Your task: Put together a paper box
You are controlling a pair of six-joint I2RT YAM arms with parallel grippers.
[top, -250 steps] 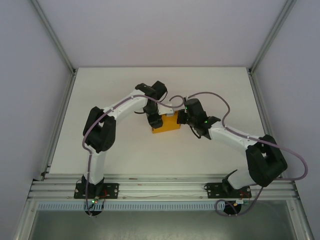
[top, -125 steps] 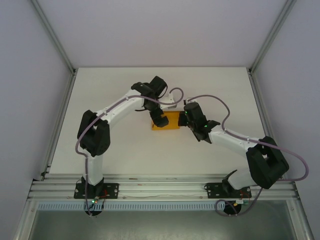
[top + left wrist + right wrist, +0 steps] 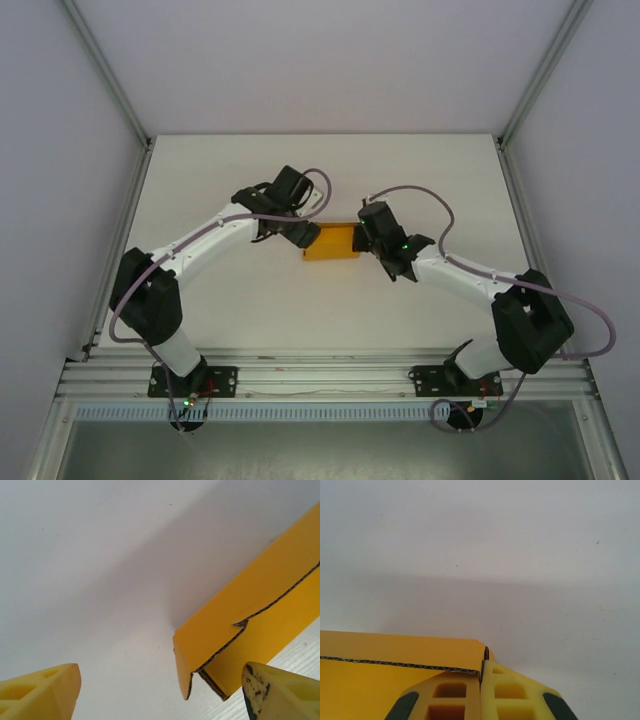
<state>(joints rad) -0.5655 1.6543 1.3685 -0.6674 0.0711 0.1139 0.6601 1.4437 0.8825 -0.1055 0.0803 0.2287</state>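
The box [image 3: 332, 243] sat mid-frame in the top view, already folded shallow, though a corner flap gaped in the left wrist view, so some tucking probably remained. The right gripper [image 3: 481, 672] pinched the box's right-end wall, and the left gripper [image 3: 160, 690] stood wide open beside the box's left end. Half a second before, the left arm had been over the box; it had since swung toward frame left.

Both arms stretch far and inward, elbows bent outward. The left gripper [image 3: 160, 692] has its fingers spread wide. The right gripper [image 3: 481, 672] has its fingers pressed together, pinching the paper box [image 3: 380, 685] wall.
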